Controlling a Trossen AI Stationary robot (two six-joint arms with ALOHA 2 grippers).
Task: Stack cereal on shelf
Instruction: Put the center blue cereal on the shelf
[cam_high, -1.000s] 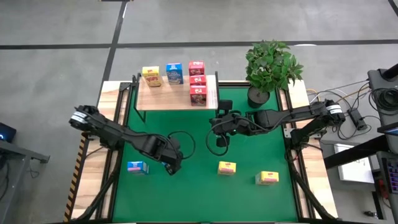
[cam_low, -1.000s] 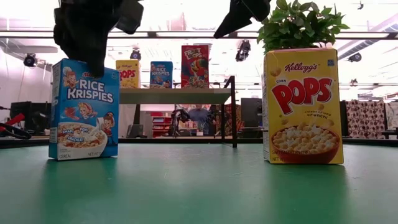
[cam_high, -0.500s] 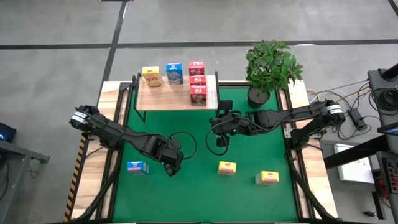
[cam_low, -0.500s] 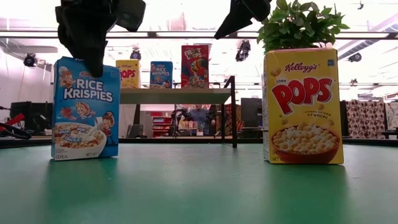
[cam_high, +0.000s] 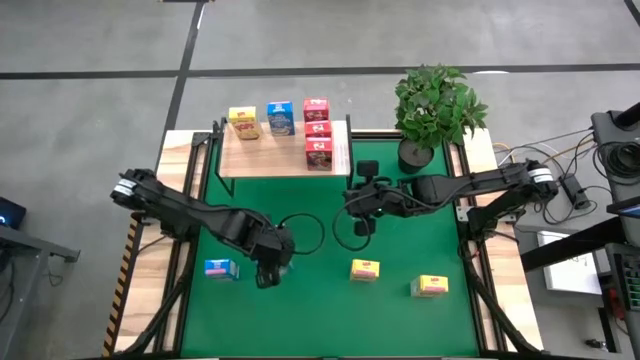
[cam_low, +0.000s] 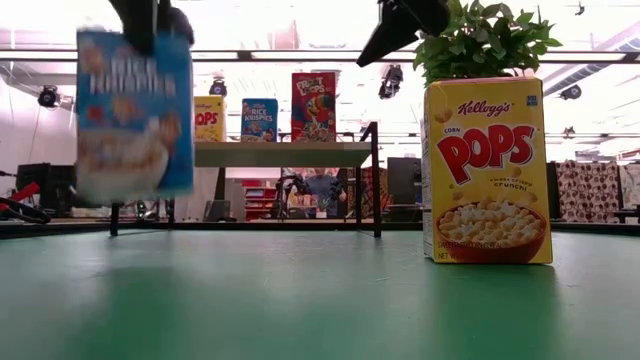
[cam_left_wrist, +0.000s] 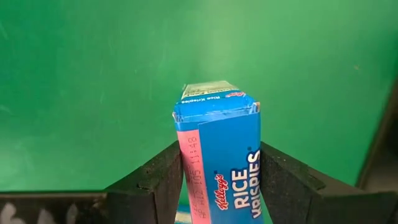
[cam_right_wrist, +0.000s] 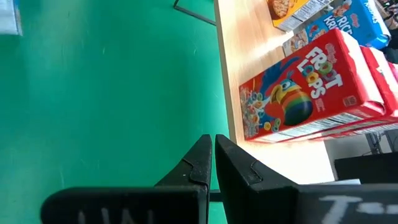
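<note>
My left gripper (cam_high: 266, 272) hangs over the green mat's left half, shut on a blue Rice Krispies cereal box (cam_low: 135, 115) that is clear of the mat. The wooden shelf (cam_high: 270, 158) stands at the mat's far edge. On it are a yellow box (cam_high: 243, 122), a blue box (cam_high: 281, 117) and three red Froot Loops boxes (cam_high: 317, 132). My right gripper (cam_high: 352, 205) is shut on nothing, in the air off the shelf's near right corner. My left gripper pinches the blue box near its upper end (cam_left_wrist: 219, 186) between its two fingers (cam_left_wrist: 155, 183), on two opposite faces. The fingers come from above, pointing steeply down. The box hangs below them, about upright, its lower end (cam_left_wrist: 214, 99) clear of the mat.
Another blue box (cam_high: 220, 268) stands on the mat left of my left gripper. Two yellow Corn Pops boxes (cam_high: 365, 268) (cam_high: 430, 286) stand near the front right. A potted plant (cam_high: 420, 140) is right of the shelf. Open mat lies at the front middle.
My left gripper has risen and rolled about its own axis, taking the blue Rice Krispies box with it. The box stood on the mat a second ago and now hangs clear of it.
</note>
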